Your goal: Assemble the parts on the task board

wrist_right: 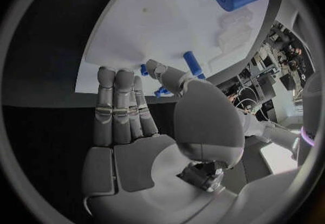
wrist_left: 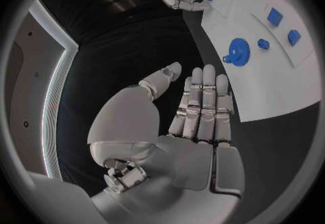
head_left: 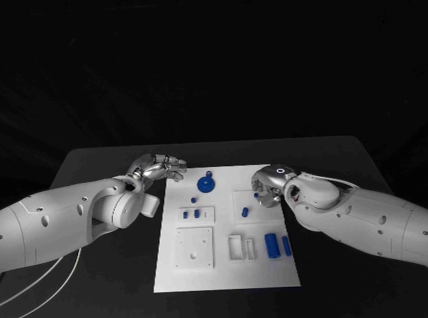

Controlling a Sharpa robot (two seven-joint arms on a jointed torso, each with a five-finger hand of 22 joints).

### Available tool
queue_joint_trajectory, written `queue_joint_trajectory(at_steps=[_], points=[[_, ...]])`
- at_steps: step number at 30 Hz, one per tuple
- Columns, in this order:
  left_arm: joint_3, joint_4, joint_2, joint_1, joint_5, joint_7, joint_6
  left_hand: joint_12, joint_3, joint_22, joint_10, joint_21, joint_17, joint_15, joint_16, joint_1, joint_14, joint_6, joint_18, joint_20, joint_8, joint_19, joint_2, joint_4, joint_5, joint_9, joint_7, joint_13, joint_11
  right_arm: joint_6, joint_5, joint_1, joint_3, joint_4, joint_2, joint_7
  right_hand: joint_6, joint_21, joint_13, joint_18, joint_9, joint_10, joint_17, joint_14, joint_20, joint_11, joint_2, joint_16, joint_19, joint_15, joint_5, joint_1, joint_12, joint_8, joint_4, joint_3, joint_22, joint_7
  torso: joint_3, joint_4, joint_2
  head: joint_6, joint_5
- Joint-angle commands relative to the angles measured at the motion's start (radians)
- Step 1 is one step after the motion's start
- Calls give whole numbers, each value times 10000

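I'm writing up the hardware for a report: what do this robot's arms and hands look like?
Both arms are smooth, rounded white shells with small dark holes dotted along them. A thin white cable trails under the left arm. The left hand and right hand are silver metal with segmented fingers; the wrist views show pale grey pads on palm and fingers. A small lit ring sits near the right wrist.

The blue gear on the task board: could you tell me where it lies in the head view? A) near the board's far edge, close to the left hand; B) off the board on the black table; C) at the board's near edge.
A: the blue gear lies near the far edge of the task board, beside the left hand.
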Motion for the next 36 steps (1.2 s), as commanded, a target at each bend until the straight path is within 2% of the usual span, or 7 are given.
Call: queue_joint_trajectory(at_steps=[1, 6, 17, 31, 36], points=[[11, 40, 3, 15, 210, 197, 128, -23, -22, -2, 53, -47, 21, 17, -47, 29, -64, -90, -118, 28, 34, -74, 98, -27, -28, -15, -2, -13, 50, 187, -158, -108, -47, -46, 65, -8, 135, 61, -31, 311, 9, 167, 34, 31, -37, -26, 87, 13, 42, -62, -19, -18, -63, 64, 56, -8, 28, -18, 20, 8, 3, -29, 23], [11, 51, -10, 15, 210, 191, 141, -27, -27, 0, 54, -50, 34, 18, -58, 26, -56, -94, -114, 30, 35, -71, 100, -25, -28, -17, -1, -15, 51, 161, -147, -141, -55, -108, 130, 59, 388, 86, -18, 311, 38, 489, 140, 52, -59, -121, 349, 21, 90, -158, -20, 1, -74, 169, -9, -4, 105, -125, 23, -6, -5, -50, 31], [11, 50, -31, 19, 210, 140, 188, -32, -31, 4, 58, -56, 58, 17, -77, 31, -41, -96, -105, 31, 39, -66, 100, -27, -28, -21, 2, -16, 50, 288, -201, -188, -80, -94, 173, 70, 888, 222, 136, 311, 76, 1140, 458, 146, -119, -318, 693, 139, 282, -338, -26, -33, -30, 336, -317, -70, 291, -323, 26, -16, -5, -98, 28], [11, 9, -32, 26, 210, 52, 201, -42, -26, 11, 59, -64, 96, 14, -110, 59, -24, -99, -92, 31, 45, -56, 109, -39, -24, -26, 3, -20, 51, 323, -488, -311, -133, -135, 287, -50, 1119, 526, 267, 311, 65, 1395, 783, 245, -190, -400, 757, 375, 406, -421, -24, -65, -113, 350, -529, -81, 372, -407, 17, -2, -13, -146, 32], [11, 10, -25, 30, 210, 34, 200, -43, -28, 13, 62, -66, 105, 15, -117, 56, -20, -98, -92, 33, 47, -53, 112, -36, -27, -27, 3, -20, 51, 230, -803, -363, -158, -120, 309, -167, 1298, 772, 365, 311, 77, 1594, 931, 322, -233, -468, 879, 514, 487, -492, -8, 105, -102, 389, -741, 18, 386, -464, 20, -9, -11, -164, 36]])
